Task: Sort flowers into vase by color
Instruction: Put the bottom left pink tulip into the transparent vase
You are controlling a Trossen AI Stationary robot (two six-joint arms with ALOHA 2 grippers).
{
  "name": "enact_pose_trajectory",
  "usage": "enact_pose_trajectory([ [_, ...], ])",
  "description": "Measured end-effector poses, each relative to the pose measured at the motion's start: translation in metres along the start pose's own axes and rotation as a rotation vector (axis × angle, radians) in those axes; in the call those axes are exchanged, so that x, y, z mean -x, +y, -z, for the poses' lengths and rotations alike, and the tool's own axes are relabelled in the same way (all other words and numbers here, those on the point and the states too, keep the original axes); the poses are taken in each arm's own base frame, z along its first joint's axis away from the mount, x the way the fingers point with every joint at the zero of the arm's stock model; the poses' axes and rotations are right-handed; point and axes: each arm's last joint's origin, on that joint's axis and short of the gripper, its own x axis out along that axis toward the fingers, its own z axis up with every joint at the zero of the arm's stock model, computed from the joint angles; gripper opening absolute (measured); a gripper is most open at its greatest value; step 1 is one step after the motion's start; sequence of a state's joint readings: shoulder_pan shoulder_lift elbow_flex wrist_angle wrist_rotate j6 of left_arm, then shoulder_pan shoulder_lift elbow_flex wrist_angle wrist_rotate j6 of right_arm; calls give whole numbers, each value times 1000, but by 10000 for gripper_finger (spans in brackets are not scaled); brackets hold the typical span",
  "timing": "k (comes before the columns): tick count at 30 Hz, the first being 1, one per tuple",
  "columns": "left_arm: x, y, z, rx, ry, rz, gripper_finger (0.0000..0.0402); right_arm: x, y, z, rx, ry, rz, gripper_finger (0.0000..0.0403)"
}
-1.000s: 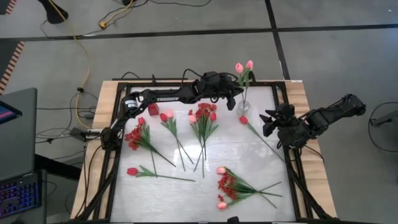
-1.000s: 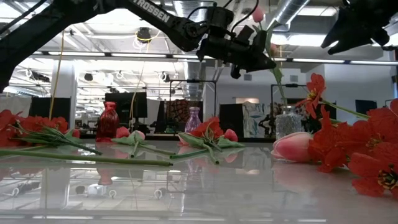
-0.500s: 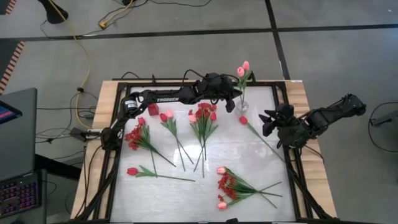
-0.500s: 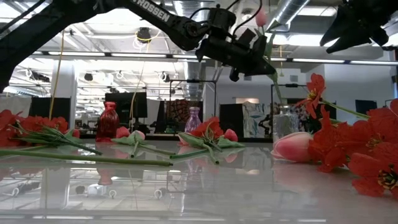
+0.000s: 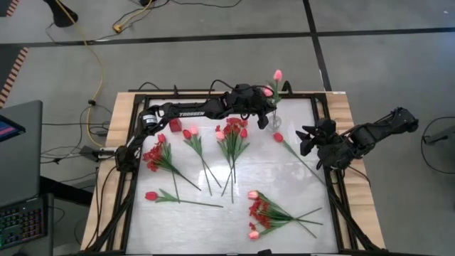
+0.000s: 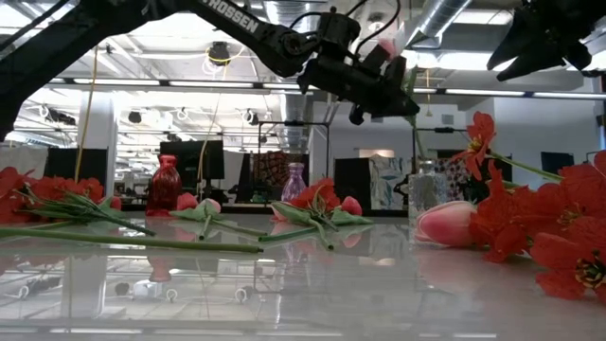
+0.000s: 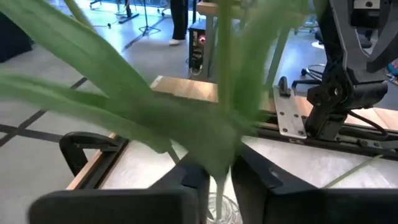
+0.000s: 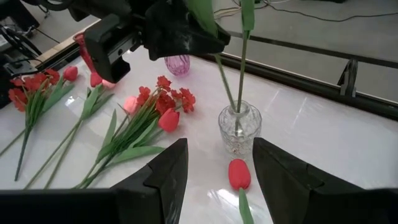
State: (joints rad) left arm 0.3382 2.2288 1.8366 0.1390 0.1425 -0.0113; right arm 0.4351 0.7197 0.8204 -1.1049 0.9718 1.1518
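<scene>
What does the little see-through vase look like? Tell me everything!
The clear glass vase is small and round-bellied with a bumpy cut pattern and a narrow neck. It stands upright on the shiny white table, near its back edge. Two green stems stand in it. A red tulip lies on the table just beside it, not touching. The left gripper hangs right above it, around the stems.

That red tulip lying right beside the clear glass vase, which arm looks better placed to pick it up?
Probably the right. The right gripper is open and empty, pointed at the red tulip lying by the clear vase. The left gripper is occupied above that vase, around the pink tulip stem.
</scene>
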Motion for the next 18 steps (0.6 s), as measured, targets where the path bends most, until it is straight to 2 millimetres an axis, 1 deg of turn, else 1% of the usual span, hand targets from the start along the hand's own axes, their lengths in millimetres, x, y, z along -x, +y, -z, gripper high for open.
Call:
enact_pose_trajectory([
  [9, 2, 3, -1, -7, 9, -5, 111, 0, 0, 0, 1, 5, -2, 207],
  [16, 14, 14, -6, -22, 86, -21, 149, 0, 0, 1, 1, 25, -11, 207],
  [18, 21, 16, -10, -34, 119, -24, 161, 0, 0, 1, 1, 27, -12, 207],
])
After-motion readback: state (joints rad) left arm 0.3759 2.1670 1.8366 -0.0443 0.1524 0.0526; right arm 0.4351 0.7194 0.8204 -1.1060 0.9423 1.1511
